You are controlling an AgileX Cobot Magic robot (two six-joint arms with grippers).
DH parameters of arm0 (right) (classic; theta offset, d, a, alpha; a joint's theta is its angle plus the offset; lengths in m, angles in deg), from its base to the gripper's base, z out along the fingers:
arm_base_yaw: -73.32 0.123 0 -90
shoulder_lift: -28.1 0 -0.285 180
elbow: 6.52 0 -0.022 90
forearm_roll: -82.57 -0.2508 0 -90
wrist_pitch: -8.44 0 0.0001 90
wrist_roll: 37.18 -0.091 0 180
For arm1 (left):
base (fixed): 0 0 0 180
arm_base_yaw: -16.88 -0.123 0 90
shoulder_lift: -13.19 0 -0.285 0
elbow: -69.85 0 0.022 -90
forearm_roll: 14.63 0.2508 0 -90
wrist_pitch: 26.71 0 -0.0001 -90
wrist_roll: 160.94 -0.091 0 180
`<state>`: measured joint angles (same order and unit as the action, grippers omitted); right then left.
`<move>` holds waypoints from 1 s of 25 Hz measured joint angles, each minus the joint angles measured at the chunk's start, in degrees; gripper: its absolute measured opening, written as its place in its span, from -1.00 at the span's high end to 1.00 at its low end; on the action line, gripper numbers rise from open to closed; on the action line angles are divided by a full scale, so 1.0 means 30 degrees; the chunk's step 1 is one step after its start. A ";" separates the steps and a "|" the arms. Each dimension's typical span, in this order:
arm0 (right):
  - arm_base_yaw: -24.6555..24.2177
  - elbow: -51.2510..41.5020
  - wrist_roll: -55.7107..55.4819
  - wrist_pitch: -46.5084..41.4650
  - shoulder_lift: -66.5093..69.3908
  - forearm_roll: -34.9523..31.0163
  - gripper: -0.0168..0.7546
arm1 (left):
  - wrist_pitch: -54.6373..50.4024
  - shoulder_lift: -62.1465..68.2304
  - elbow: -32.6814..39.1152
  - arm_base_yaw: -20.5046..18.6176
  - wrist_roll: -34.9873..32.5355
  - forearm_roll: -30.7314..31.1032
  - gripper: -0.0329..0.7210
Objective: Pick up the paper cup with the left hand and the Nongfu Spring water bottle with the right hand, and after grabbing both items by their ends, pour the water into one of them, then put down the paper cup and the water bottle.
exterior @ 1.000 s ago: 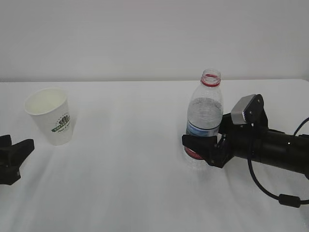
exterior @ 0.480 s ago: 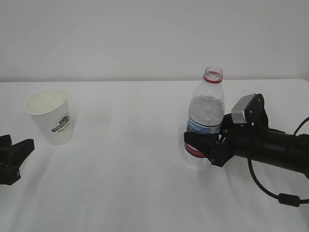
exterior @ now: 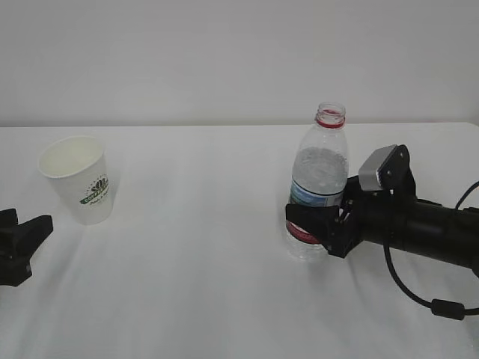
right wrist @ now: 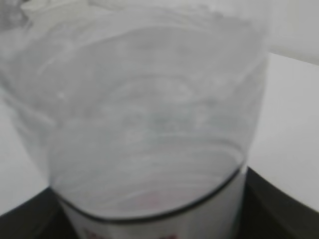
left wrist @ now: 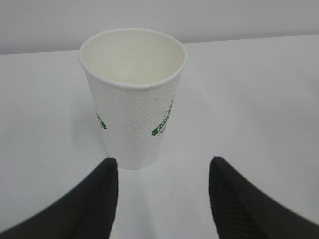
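Observation:
The white paper cup (exterior: 78, 179) with a green logo stands upright and empty at the left of the table. In the left wrist view the paper cup (left wrist: 134, 109) is just ahead of my left gripper (left wrist: 162, 162), which is open and not touching it. The left gripper (exterior: 22, 239) sits low at the table's left edge. The capless Nongfu Spring water bottle (exterior: 318, 179) stands right of centre, holding water (exterior: 318, 168). My right gripper (exterior: 307, 224) is shut on its lower part at the label. Up close, the bottle (right wrist: 149, 99) fills the view, with black fingers (right wrist: 271, 204) against its sides.
The white table (exterior: 194, 284) runs back to a plain white wall. The right arm lies low across the table's right side, and its black cable (exterior: 419, 295) loops down at the front right.
The right jaws have closed in on the bottle, which shifted slightly to the right and a little upward. The left gripper and the cup have not moved.

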<state>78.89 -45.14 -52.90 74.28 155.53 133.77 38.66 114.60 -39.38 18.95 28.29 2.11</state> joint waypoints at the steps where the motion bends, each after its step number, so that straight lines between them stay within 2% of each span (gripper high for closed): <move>1: 0.0000 0.0000 0.0000 0.0000 0.0000 -0.0032 -0.43 | 0.0000 0.0000 0.0000 0.0000 0.0000 0.0000 -0.23; 8: 0.0000 0.0000 0.0000 0.0000 0.0000 -0.0119 -0.35 | 0.0000 0.0000 0.0000 0.0000 0.0000 -0.0025 -0.23; 25: 0.0000 0.0000 0.0000 0.0000 0.0000 -0.0177 -0.35 | 0.0000 0.0000 0.0000 0.0000 0.0000 -0.0025 -0.23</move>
<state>78.89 -45.14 -52.90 74.28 155.53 133.24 38.66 114.60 -39.38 18.95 28.29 2.04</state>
